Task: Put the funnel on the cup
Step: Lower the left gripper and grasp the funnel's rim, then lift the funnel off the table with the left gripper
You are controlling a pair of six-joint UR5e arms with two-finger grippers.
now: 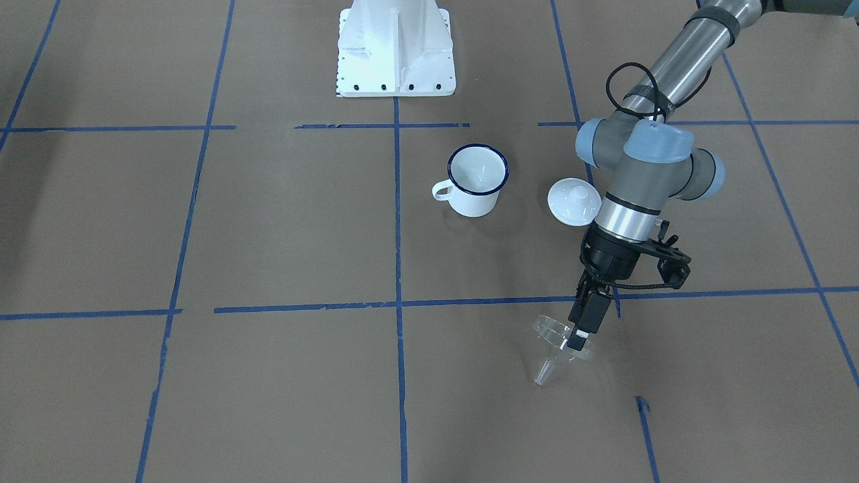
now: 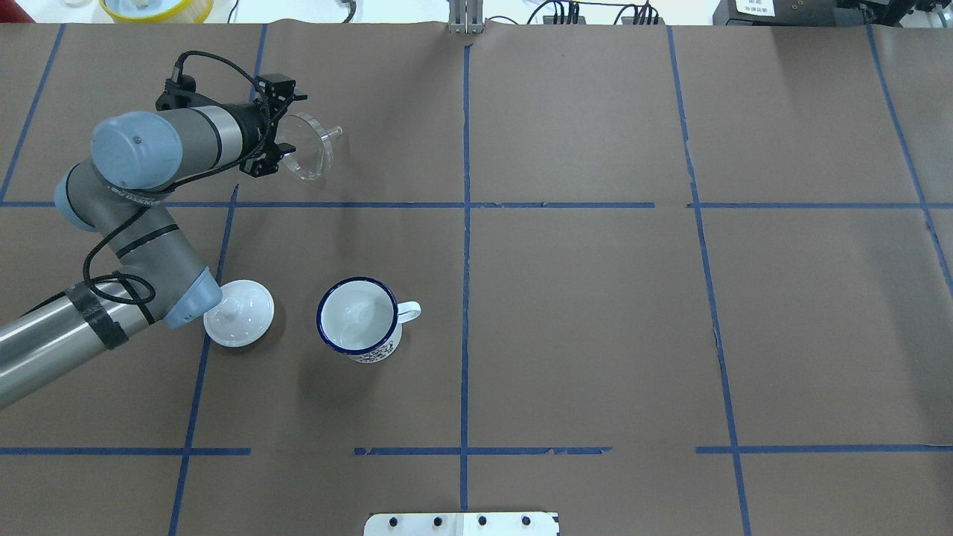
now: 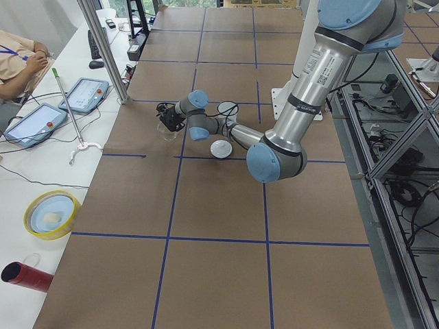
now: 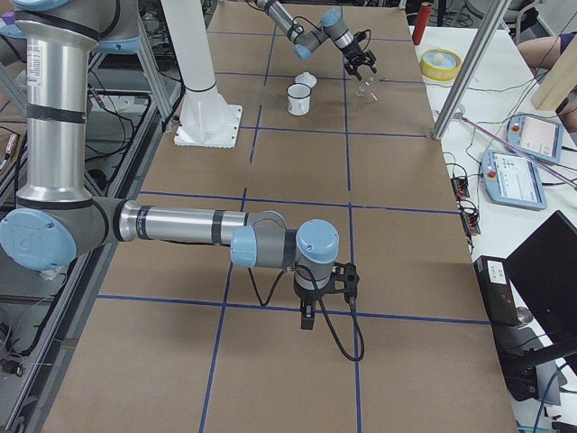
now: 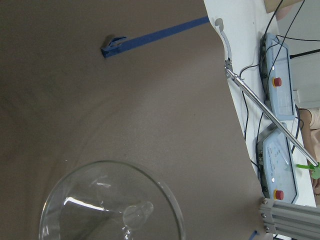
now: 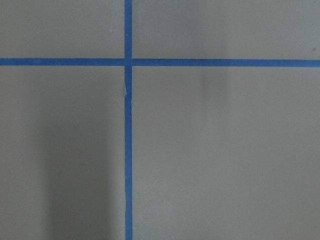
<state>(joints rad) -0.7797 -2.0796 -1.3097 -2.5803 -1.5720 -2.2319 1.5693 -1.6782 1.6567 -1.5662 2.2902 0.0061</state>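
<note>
The clear plastic funnel [image 1: 558, 347] lies on its side on the brown table, spout pointing away from the robot. My left gripper [image 1: 578, 339] is open at its rim, starting to close. From overhead the funnel [image 2: 309, 145] sits at the far left, with my left gripper [image 2: 287, 151] beside it. The left wrist view shows the funnel [image 5: 110, 205] from inside. The white mug with a dark blue rim [image 1: 476, 181] stands upright and empty near the table's middle, well apart from the funnel; overhead the mug [image 2: 359, 320] has its handle to the right. My right gripper [image 4: 306, 317] hovers over bare table; I cannot tell whether it is open.
A white domed lid with a knob [image 1: 572, 201] lies between the mug and my left arm, under the forearm; it also shows overhead [image 2: 240, 313]. Blue tape lines grid the table. The robot's white base [image 1: 394, 50] stands behind the mug. Operator tablets [image 5: 280, 100] lie past the table's edge.
</note>
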